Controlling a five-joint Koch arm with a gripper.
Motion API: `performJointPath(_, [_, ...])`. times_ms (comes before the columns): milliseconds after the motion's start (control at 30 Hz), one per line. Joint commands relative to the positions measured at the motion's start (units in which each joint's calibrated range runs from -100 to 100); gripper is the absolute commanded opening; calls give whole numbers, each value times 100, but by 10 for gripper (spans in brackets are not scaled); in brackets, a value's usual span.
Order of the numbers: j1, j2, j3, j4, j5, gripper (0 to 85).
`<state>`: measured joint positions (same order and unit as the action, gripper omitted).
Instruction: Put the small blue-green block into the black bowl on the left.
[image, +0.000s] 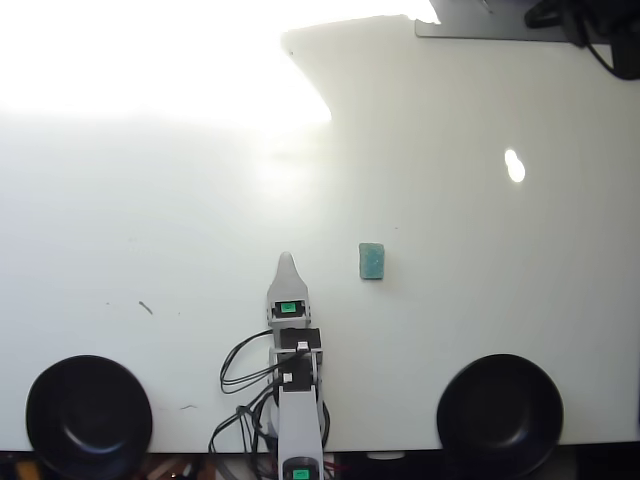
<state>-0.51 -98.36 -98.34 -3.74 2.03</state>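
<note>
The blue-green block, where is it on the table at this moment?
In the overhead view the blue-green block lies on the white table, slightly right of centre, just right of the gripper tip and not touching it.

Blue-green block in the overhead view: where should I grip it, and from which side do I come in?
Judging from the overhead view, take the blue-green block across its two long sides, coming straight down from above. It lies flat on the white table, slightly taller than wide, nothing touching it. The gripper sits just left of it.

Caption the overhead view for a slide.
Arm's gripper sits just left of a blue-green block on the white table; black bowls sit lower left and lower right.
</note>
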Motion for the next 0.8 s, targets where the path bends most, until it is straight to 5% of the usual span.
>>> performJointPath(0, [103,-100,-166,249,54,490])
performJointPath(767, [103,-111,-166,151,59,490])
